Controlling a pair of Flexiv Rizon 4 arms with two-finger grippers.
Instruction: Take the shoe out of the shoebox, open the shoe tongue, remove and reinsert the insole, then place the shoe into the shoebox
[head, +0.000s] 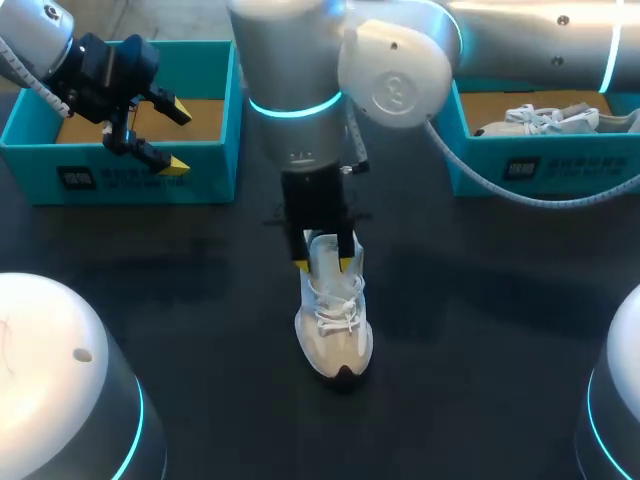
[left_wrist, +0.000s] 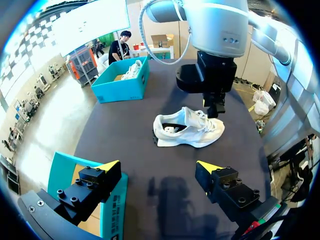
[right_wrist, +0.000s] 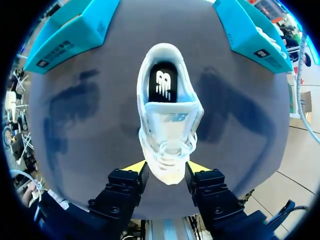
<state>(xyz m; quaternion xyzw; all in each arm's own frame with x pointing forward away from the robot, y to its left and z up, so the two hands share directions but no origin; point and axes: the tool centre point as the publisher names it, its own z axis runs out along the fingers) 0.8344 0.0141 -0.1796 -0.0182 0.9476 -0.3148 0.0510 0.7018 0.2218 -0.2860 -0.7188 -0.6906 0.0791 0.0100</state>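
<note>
The right arm (head: 300, 80) reaches past the middle of the dark worktop (head: 480, 330), its right jaws pointing straight down and closed against both sides of the toe end of a white shoe (head: 335, 325). The shoe stands upright on its sole on the worktop. Its laces (right_wrist: 167, 152) lie just ahead of the yellow tips, and its heel points directly away from them. From the right wrist, the tongue (right_wrist: 172, 117) lies flat over the instep. Beyond it, at the far end from the jaws, the black insole (right_wrist: 162, 82) shows in the shoe's opening.

The left arm (head: 40, 40) holds the left jaws spread wide and empty above the near wall of a teal shoebox (head: 210, 175). One yellow tip is over the box and the other is over the bare worktop beside it. The brown floor of this box shows under the jaws. Seen from the left wrist, the shoe (left_wrist: 187, 131) lies side-on well ahead of these open jaws.

A second teal shoebox (head: 480, 175) sits off to one side of the right jaws, well apart from them, with white footwear (head: 545, 118) inside.
</note>
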